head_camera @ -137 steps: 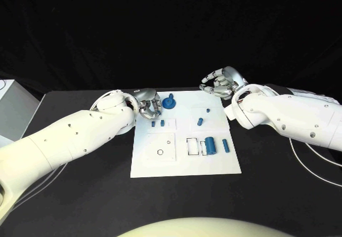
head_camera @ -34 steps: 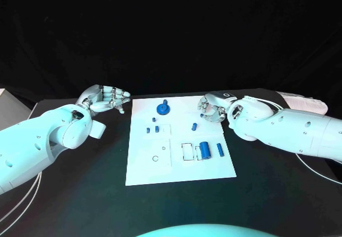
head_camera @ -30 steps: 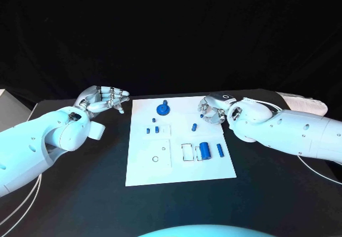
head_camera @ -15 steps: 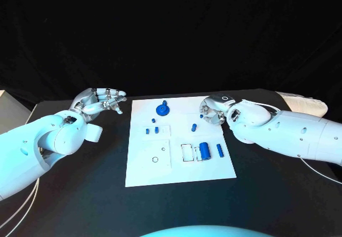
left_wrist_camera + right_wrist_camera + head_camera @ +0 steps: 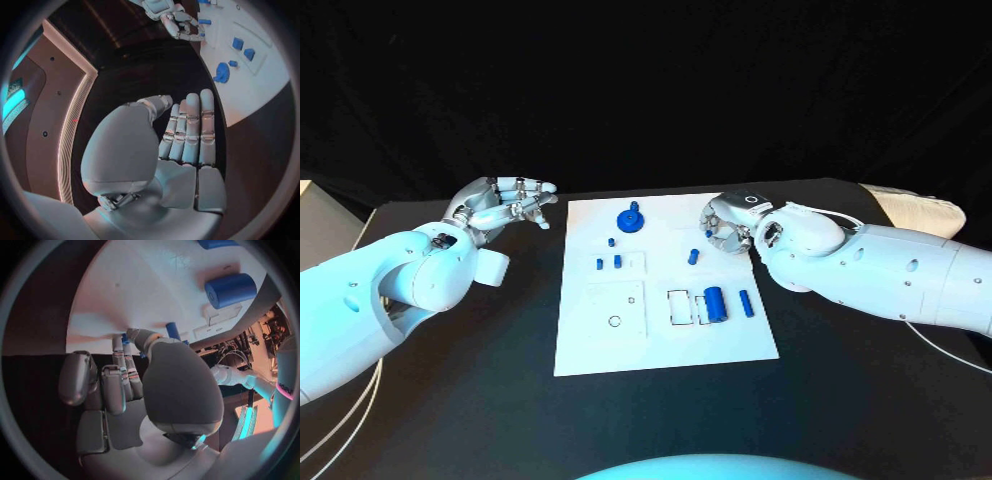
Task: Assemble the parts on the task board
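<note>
A white task board (image 5: 661, 330) lies mid-table (image 5: 877, 400) with small blue parts on it: a round knobbed piece (image 5: 632, 218) at its far edge, little pegs (image 5: 609, 262) toward its left side, a thick cylinder (image 5: 714, 303) and a slimmer pin (image 5: 744, 304) by the slots on its right half. The right robot hand (image 5: 727, 226) reaches over the board's far right corner, fingers (image 5: 125, 362) drawn in around a small blue peg (image 5: 172, 331); whether the peg is actually gripped cannot be told. The left robot hand (image 5: 506, 204) hovers off the board's far left corner, fingers (image 5: 190, 125) straight and together, holding nothing. The step in hand appears to be picking up that peg. Done well, it likely calls for a firm fingertip pinch, a straight lift without nudging neighbouring parts, and keeping the peg upright for its hole. No brand, label or legible writing can be made out.
</note>
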Action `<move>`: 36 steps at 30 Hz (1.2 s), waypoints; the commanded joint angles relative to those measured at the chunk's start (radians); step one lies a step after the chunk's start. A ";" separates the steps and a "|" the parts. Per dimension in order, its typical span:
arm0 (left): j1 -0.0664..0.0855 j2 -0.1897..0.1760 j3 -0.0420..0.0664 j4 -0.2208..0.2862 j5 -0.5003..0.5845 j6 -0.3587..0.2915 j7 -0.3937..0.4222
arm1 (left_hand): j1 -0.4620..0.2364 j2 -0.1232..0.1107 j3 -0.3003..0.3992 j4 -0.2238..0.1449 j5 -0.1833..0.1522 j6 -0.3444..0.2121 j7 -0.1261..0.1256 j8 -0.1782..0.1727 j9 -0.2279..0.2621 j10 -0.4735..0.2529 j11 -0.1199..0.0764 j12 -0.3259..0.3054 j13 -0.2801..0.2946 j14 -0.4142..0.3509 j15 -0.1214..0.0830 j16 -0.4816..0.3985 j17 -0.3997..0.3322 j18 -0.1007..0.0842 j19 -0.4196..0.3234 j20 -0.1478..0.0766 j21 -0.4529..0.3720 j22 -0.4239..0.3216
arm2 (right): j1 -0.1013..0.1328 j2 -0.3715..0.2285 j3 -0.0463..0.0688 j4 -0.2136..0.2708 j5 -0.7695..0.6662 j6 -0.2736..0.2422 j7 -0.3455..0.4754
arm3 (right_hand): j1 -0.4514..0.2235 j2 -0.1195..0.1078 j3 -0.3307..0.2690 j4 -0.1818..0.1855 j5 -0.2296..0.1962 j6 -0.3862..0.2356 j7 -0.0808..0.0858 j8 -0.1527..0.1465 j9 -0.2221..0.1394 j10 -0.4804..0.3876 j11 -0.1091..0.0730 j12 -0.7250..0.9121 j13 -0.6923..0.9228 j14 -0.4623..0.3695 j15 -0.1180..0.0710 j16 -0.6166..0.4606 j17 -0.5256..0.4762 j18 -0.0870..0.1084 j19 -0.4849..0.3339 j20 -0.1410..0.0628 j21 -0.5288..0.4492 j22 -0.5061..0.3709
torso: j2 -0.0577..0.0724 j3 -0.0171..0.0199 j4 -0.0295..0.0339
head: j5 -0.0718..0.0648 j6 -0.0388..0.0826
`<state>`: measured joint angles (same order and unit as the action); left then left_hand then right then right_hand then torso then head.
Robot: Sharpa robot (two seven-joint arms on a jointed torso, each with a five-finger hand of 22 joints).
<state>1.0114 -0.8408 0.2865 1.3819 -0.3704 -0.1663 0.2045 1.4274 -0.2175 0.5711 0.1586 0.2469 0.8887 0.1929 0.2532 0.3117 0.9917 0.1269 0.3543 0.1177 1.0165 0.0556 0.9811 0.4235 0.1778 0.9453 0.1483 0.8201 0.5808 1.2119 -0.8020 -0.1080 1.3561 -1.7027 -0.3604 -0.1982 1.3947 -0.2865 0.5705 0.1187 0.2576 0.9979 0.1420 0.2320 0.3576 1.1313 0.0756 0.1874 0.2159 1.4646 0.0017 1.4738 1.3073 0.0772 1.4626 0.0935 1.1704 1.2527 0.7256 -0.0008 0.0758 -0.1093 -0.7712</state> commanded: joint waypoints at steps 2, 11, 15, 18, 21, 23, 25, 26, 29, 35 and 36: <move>-0.001 0.003 0.001 0.002 0.000 0.008 0.005 | 0.006 0.005 -0.004 -0.001 0.001 0.003 0.006 -0.002 -0.001 -0.003 0.005 0.004 0.001 -0.002 -0.001 -0.006 -0.002 0.008 0.003 -0.003 -0.005 -0.002 | -0.006 0.010 -0.003 0.002 0.003 0.019 0.008 | -0.003 0.004 0.005 0.000 -0.002 0.007 -0.001 0.006 0.001 0.008 0.001 -0.004 -0.002 0.066 -0.009 -0.003 0.073 0.010 0.011 -0.007 -0.005 -0.001 | 0.000 -0.0009 0.0002 | 0.000 -0.001; -0.002 0.002 0.001 0.004 -0.006 0.009 -0.003 | 0.008 0.005 -0.005 -0.002 0.001 0.004 0.006 -0.001 -0.001 -0.003 0.005 0.004 0.001 -0.001 -0.001 -0.007 -0.003 0.008 0.005 -0.003 -0.005 -0.003 | -0.014 0.025 -0.003 -0.013 -0.007 0.039 -0.008 | -0.011 0.000 0.015 0.001 -0.003 0.019 0.004 0.006 0.002 -0.009 0.008 -0.036 -0.026 0.062 -0.005 -0.010 0.061 0.012 0.006 -0.006 -0.026 -0.016 | 0.000 -0.0007 0.0002 | 0.000 -0.004; -0.002 0.002 0.001 0.004 -0.010 0.008 -0.008 | 0.008 0.005 -0.007 -0.002 0.001 0.003 0.007 -0.002 -0.002 -0.004 0.005 0.004 0.001 0.000 -0.001 -0.007 -0.003 0.008 0.006 -0.003 -0.005 -0.003 | -0.019 0.031 -0.004 -0.017 -0.024 0.036 -0.023 | -0.008 0.005 0.028 -0.004 -0.002 0.024 0.008 0.001 -0.001 -0.030 0.016 -0.064 -0.049 0.057 0.001 -0.020 0.045 0.018 -0.003 -0.001 -0.061 -0.041 | 0.000 -0.0005 -0.0006 | -0.001 -0.005; -0.003 0.002 0.001 0.005 -0.013 0.008 -0.010 | 0.008 0.005 -0.007 -0.002 0.001 0.003 0.007 -0.002 -0.002 -0.005 0.006 0.004 0.001 0.001 -0.001 -0.007 -0.003 0.008 0.007 -0.003 -0.006 -0.003 | -0.022 0.033 -0.004 -0.017 -0.034 0.034 -0.032 | -0.001 0.012 0.044 -0.009 -0.020 0.033 0.008 0.002 -0.002 -0.028 0.016 -0.072 -0.062 0.057 0.001 -0.020 0.045 0.020 -0.006 0.001 -0.071 -0.048 | 0.000 -0.0005 0.0000 | -0.002 -0.006; -0.004 0.001 0.001 0.005 -0.018 0.008 -0.013 | 0.008 0.005 -0.007 -0.002 0.001 0.003 0.007 -0.002 -0.002 -0.005 0.006 0.004 0.001 0.001 -0.001 -0.007 -0.003 0.008 0.007 -0.003 -0.006 -0.003 | -0.025 0.034 -0.004 -0.017 -0.042 0.034 -0.042 | 0.002 0.016 0.058 -0.012 -0.033 0.043 0.006 0.004 -0.001 -0.026 0.016 -0.078 -0.072 0.057 0.001 -0.021 0.043 0.021 -0.006 0.001 -0.075 -0.051 | 0.000 -0.0003 0.0000 | -0.002 -0.007; -0.005 0.001 0.001 0.006 -0.019 0.008 -0.014 | 0.008 0.005 -0.007 -0.002 0.001 0.003 0.007 -0.002 -0.002 -0.005 0.006 0.004 0.001 0.001 -0.001 -0.007 -0.003 0.008 0.007 -0.003 -0.006 -0.003 | -0.027 0.033 -0.005 -0.015 -0.046 0.038 -0.046 | 0.002 0.017 0.062 -0.014 -0.034 0.049 0.005 0.006 -0.001 -0.025 0.015 -0.080 -0.077 0.057 0.001 -0.022 0.041 0.021 -0.007 0.001 -0.077 -0.052 | -0.001 0.0001 -0.0007 | -0.001 -0.009; -0.006 0.000 0.001 0.006 -0.021 0.008 -0.015 | 0.009 0.005 -0.008 -0.002 0.001 0.002 0.008 -0.003 -0.003 -0.006 0.006 0.004 0.000 0.002 -0.001 -0.007 -0.004 0.007 0.008 -0.003 -0.006 -0.004 | -0.029 0.032 -0.005 -0.013 -0.047 0.042 -0.049 | 0.002 0.018 0.066 -0.015 -0.035 0.056 0.003 0.009 0.000 -0.022 0.015 -0.083 -0.081 0.056 0.000 -0.024 0.038 0.021 -0.007 0.001 -0.080 -0.054 | -0.001 0.0003 -0.0010 | -0.001 -0.009; -0.006 0.000 0.001 0.007 -0.022 0.008 -0.016 | 0.009 0.005 -0.008 -0.002 0.001 0.002 0.008 -0.003 -0.003 -0.006 0.006 0.004 0.000 0.002 -0.001 -0.007 -0.004 0.007 0.008 -0.003 -0.006 -0.004 | -0.030 0.031 -0.005 -0.011 -0.048 0.044 -0.050 | 0.003 0.019 0.069 -0.016 -0.034 0.060 0.002 0.010 0.001 -0.021 0.014 -0.085 -0.084 0.055 0.000 -0.026 0.034 0.022 -0.007 0.001 -0.083 -0.056 | -0.001 0.0004 -0.0014 | -0.001 -0.009; -0.007 -0.002 0.001 0.008 -0.025 0.007 -0.018 | 0.010 0.005 -0.009 -0.002 0.001 0.002 0.008 -0.003 -0.003 -0.006 0.006 0.004 0.000 0.002 -0.001 -0.007 -0.004 0.007 0.008 -0.004 -0.006 -0.004 | -0.033 0.028 -0.005 -0.006 -0.051 0.045 -0.054 | 0.005 0.019 0.075 -0.020 -0.032 0.065 0.001 0.011 0.001 -0.019 0.014 -0.089 -0.090 0.053 -0.001 -0.030 0.028 0.023 -0.008 0.001 -0.088 -0.060 | -0.001 0.0007 -0.0023 | -0.001 -0.009; -0.009 -0.003 0.001 0.011 -0.033 0.006 -0.021 | 0.010 0.005 -0.009 -0.002 0.001 0.001 0.008 -0.004 -0.003 -0.006 0.006 0.004 0.000 0.003 -0.001 -0.007 -0.004 0.007 0.009 -0.004 -0.006 -0.004 | -0.039 0.023 -0.005 0.007 -0.070 0.025 -0.075 | 0.021 0.034 0.105 -0.043 -0.027 0.087 -0.002 0.020 0.007 0.010 0.009 -0.099 -0.112 0.049 -0.006 -0.041 0.011 0.025 -0.007 -0.003 -0.098 -0.067 | -0.001 0.0005 -0.0013 | -0.003 -0.009; -0.009 -0.003 0.001 0.012 -0.034 0.006 -0.022 | 0.011 0.005 -0.010 -0.002 0.001 0.001 0.009 -0.004 -0.003 -0.007 0.006 0.004 0.000 0.004 -0.001 -0.007 -0.004 0.007 0.010 -0.004 -0.006 -0.004 | -0.040 0.022 -0.005 0.009 -0.072 0.021 -0.079 | 0.031 0.042 0.125 -0.057 -0.051 0.095 -0.005 0.024 0.010 0.032 0.005 -0.099 -0.118 0.048 -0.010 -0.043 0.010 0.025 -0.005 -0.007 -0.098 -0.066 | -0.001 0.0002 -0.0007 | -0.004 -0.010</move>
<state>1.0030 -0.8445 0.2865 1.3902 -0.3927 -0.1662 0.1837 1.4314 -0.2135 0.5683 0.1558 0.2470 0.8922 0.1964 0.2531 0.3101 0.9882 0.1305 0.3543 0.1175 1.0166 0.0556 0.9777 0.4205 0.1778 0.9489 0.1447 0.8201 0.5777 1.1897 -0.7837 -0.1014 1.3624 -1.7600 -0.3873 -0.2628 1.4176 -0.2560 0.6877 0.0655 0.2106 1.0880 0.1376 0.2515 0.3631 1.1473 0.0817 0.0799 0.2054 1.4665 -0.0006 1.4344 1.3073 0.0923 1.4587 0.0896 1.0765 1.1869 0.7251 -0.0002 0.0740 -0.1113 -0.7803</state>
